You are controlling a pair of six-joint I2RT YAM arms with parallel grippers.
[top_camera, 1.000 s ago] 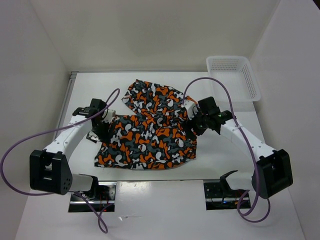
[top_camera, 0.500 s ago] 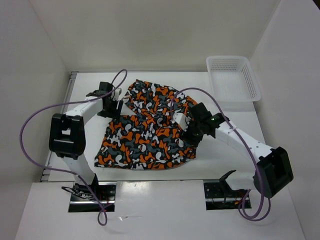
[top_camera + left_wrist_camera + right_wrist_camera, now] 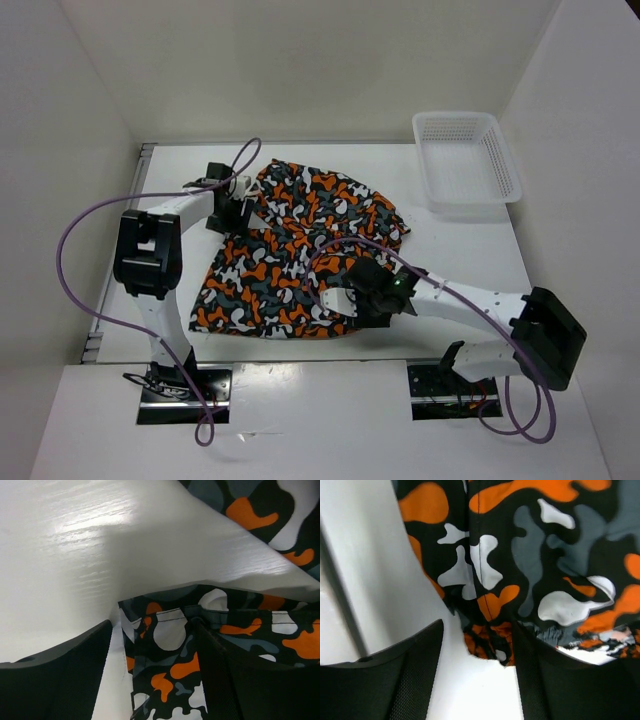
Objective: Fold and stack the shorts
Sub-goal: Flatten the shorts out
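The shorts (image 3: 290, 260), printed in orange, black, grey and white blotches, lie rumpled across the middle of the white table (image 3: 470, 250). My left gripper (image 3: 238, 203) is at their far left edge. In the left wrist view it (image 3: 152, 630) is open, with a hemmed corner of the shorts (image 3: 170, 645) lying between the fingers. My right gripper (image 3: 340, 300) is low over the near right part of the shorts. In the right wrist view it (image 3: 479, 630) is open around a bunched corner of the shorts (image 3: 492, 640) on the table.
A white plastic mesh basket (image 3: 505, 160) stands at the far right corner. White walls close in the table on the left, back and right. Purple cables loop over both arms.
My left gripper has moved from the shorts' left side up to their far left edge. My right gripper has swung from the shorts' right edge down and left to their near right corner.
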